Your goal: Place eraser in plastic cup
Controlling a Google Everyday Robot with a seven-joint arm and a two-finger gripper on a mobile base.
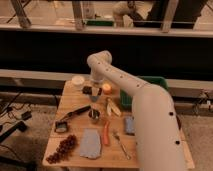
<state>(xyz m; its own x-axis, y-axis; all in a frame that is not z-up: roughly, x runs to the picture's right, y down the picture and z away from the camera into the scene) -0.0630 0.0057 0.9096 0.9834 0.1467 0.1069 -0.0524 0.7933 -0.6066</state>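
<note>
The tool [95, 90] is hovering at the surface's [70, 97] twelve o'clock edge; its grip cannot be told. Likely next: locating the plastic cup.

Dim, warm overhead light. Light wooden table [68, 102] evenly lit, soft short shadows. Dark band behind, brighter strip along the top. Gripper [95, 92] sits shaded over the table's far side.
</note>
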